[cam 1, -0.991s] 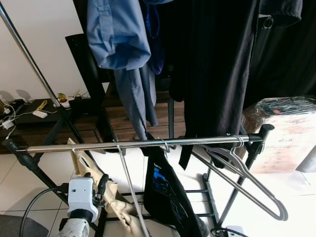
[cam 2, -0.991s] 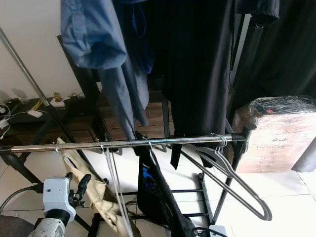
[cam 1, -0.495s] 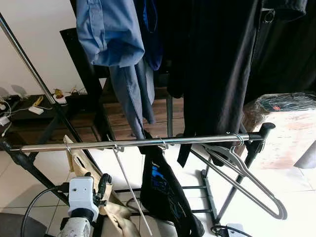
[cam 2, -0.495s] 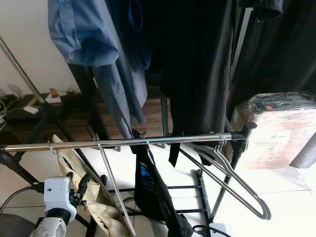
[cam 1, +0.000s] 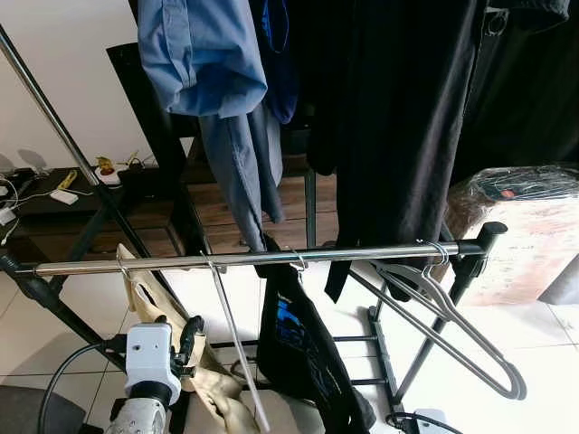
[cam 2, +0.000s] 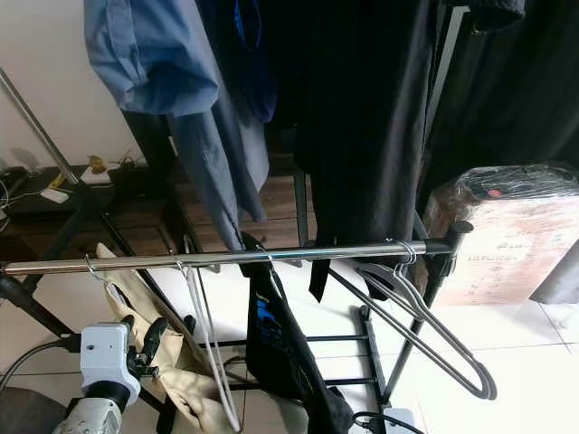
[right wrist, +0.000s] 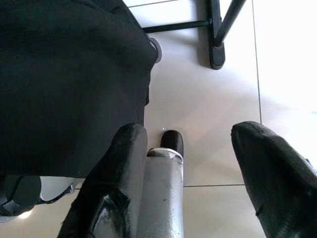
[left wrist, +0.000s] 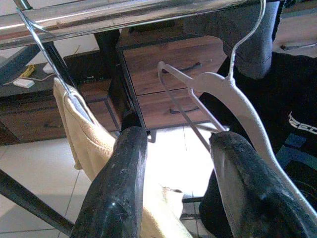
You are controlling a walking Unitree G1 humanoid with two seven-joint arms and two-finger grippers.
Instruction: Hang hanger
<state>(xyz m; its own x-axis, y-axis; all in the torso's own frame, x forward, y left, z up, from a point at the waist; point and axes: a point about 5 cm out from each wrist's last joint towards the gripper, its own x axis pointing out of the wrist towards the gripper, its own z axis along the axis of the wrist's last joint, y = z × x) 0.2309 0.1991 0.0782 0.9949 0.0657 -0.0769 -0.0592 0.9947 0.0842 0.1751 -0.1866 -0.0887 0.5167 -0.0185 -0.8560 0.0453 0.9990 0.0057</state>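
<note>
Hanger [left wrist: 233, 94] — the white one — already sits with its thin wire hook over the chrome rail [cam 1: 253, 259], just above and ahead of the left gripper [left wrist: 178, 163], whose two black fingers stand apart with nothing between them; the white plastic arm runs close beside one finger, and I cannot tell if it touches. I judge the hanging itself is done and the release is in hand; the next move calls for drawing the gripper down and back without catching the hook. Beside it a beige cloth [cam 1: 158, 312] hangs soft and creased, and further along a grey hanger [cam 1: 452, 316], smooth and rounded. Right gripper [right wrist: 188, 163] is spread open over glossy floor tiles [right wrist: 223, 89].
</note>
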